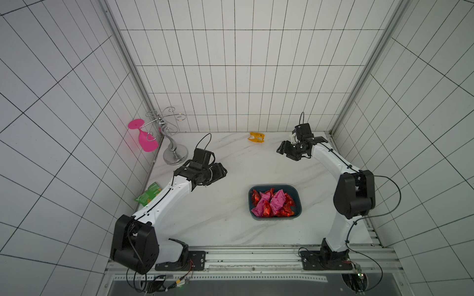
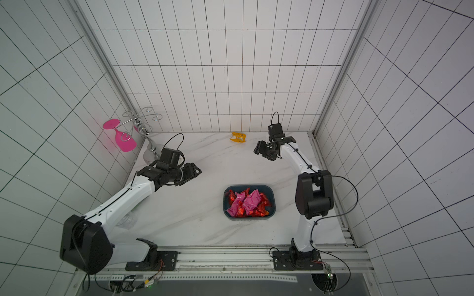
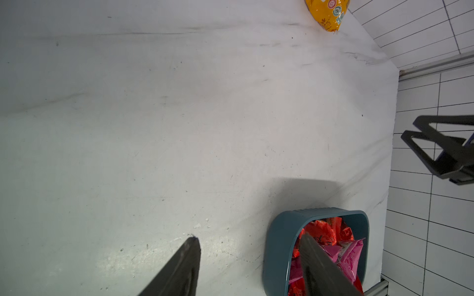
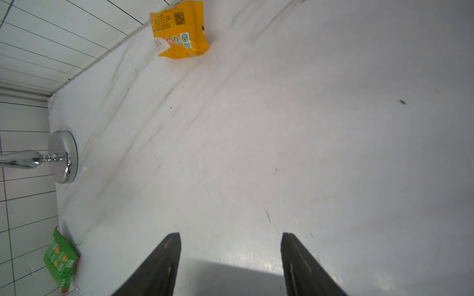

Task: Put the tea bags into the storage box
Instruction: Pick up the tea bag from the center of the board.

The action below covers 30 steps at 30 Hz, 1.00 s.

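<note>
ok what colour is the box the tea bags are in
Dark teal-blue. The box shows best in the left wrist view.

Open marble table [image 1: 218,205] around storage box [image 1: 274,188]; chrome stand [image 1: 175,153] crowds far-left corner.

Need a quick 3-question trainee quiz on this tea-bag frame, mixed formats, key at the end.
1. True or false: the yellow sachet lies inside the storage box.
2. Which tool is nearer the yellow sachet: A) left tool B) right tool?
3. Fill in: the pink glass hangs from the silver ____.

Key: 1 false, it lies on the table by the back wall; 2 B; 3 stand.
</note>
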Each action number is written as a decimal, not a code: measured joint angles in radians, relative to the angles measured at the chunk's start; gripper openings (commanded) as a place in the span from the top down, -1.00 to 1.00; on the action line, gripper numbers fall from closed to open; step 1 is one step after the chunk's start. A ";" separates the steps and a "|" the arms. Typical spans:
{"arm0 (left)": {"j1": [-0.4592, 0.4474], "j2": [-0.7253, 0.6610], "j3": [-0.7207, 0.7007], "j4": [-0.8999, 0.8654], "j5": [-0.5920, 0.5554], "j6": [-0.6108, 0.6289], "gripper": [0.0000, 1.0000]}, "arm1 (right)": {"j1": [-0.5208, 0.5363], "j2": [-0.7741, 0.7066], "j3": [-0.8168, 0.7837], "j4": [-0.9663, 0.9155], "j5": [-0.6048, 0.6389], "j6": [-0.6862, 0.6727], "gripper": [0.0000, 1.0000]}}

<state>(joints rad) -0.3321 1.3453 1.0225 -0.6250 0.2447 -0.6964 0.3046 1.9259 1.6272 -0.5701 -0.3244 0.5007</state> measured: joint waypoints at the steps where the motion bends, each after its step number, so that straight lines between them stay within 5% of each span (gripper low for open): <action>1: 0.006 0.010 0.000 -0.005 -0.002 0.008 -0.30 | 0.001 0.063 0.058 0.015 -0.013 0.013 -0.41; 14: 0.170 0.146 -0.004 -0.045 0.068 0.072 -0.30 | 0.005 0.716 0.808 0.139 -0.110 0.237 -0.65; 21: 0.212 0.207 0.008 -0.064 0.138 0.106 -0.30 | 0.011 0.858 0.890 0.317 -0.116 0.410 -0.64; 25: 0.221 0.218 0.026 -0.084 0.167 0.128 -0.31 | 0.035 0.893 0.929 0.373 -0.112 0.462 -0.47; 30: 0.240 0.241 0.053 -0.088 0.195 0.138 -0.30 | 0.068 0.906 0.929 0.409 -0.105 0.512 0.15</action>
<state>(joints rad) -0.0917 1.5864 1.0752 -0.7128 0.4393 -0.5583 0.3721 2.8315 2.5565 -0.1616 -0.4294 1.0126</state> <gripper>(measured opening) 0.652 0.531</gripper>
